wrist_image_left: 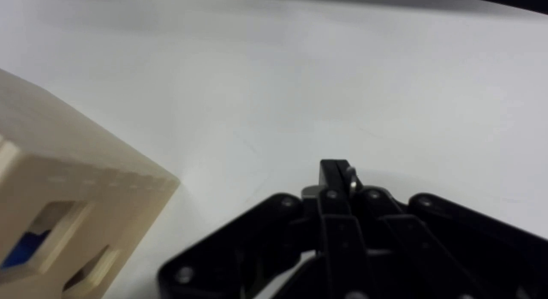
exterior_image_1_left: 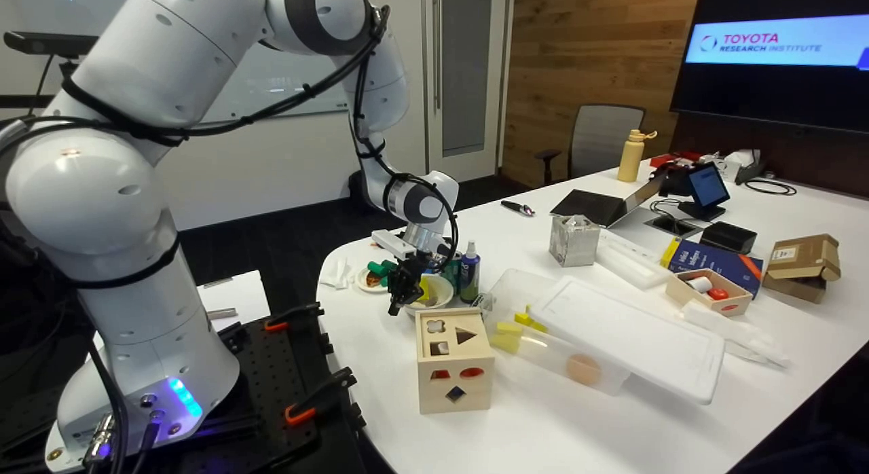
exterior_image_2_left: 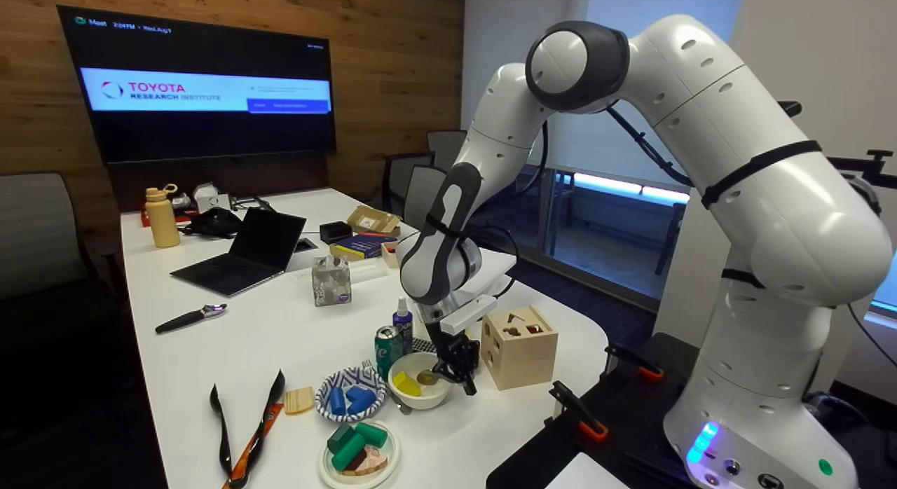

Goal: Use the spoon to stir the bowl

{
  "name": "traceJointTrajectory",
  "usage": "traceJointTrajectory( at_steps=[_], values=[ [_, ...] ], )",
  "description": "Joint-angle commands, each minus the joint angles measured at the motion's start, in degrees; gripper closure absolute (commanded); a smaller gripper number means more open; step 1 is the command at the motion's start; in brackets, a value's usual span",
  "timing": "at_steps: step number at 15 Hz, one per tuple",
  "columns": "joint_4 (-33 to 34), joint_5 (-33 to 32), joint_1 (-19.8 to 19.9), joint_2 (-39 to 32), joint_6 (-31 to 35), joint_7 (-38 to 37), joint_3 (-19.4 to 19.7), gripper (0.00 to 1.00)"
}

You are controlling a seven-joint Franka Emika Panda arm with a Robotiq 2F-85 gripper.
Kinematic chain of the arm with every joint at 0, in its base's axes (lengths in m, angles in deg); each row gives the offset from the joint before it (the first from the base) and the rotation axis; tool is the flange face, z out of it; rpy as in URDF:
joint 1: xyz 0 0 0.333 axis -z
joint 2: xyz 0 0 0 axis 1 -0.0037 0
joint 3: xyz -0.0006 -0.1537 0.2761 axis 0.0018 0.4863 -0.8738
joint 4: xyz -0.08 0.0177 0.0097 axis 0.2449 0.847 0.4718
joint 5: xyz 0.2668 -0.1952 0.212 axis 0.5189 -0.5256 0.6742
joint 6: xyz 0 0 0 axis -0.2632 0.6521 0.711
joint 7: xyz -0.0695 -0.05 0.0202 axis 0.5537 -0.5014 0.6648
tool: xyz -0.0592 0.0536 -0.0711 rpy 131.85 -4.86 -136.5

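Observation:
The bowl (exterior_image_1_left: 446, 295) is a round pale bowl, also seen in the exterior view (exterior_image_2_left: 423, 403), with a yellow block (exterior_image_2_left: 406, 384) inside. The spoon (exterior_image_2_left: 427, 377) has its metal head inside the bowl, beside the yellow block. My gripper (exterior_image_2_left: 469, 389) is at the bowl's rim, on the side toward the wooden cube, tilted with its fingers low. It is also in an exterior view (exterior_image_1_left: 395, 310). In the wrist view the fingers (wrist_image_left: 336, 162) are closed together, with a thin shiny end of the spoon (wrist_image_left: 352, 179) between them. Most of the handle is hidden by the gripper.
A wooden shape cube (exterior_image_1_left: 455, 365) stands close to the bowl and gripper. A green can (exterior_image_2_left: 389, 349) and spray bottle (exterior_image_1_left: 470, 274) stand behind the bowl. A patterned plate (exterior_image_2_left: 350, 410) with blue blocks and a plate (exterior_image_2_left: 326, 468) with green blocks lie beside it.

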Motion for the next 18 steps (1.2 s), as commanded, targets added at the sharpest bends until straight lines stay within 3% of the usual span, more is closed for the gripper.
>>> traceJointTrajectory(
  at_steps=[1, 7, 11, 14, 18],
  values=[
    [5.8, 0.1, 2.0, -3.6, -4.0, 4.2, -2.0, 0.99],
    [5.6, 6.6, 11.4, -2.7, -5.2, 19.6, -8.9, 0.99],
    [2.6, 10.5, 15.2, -0.5, -3.7, 23.6, -10.5, 0.99],
    [1.0, 9.0, 12.7, 1.2, -2.1, 19.0, -8.1, 0.99],
    [2.5, 6.5, 8.9, 0.3, -4.9, 12.5, -5.1, 0.99]
  ],
)
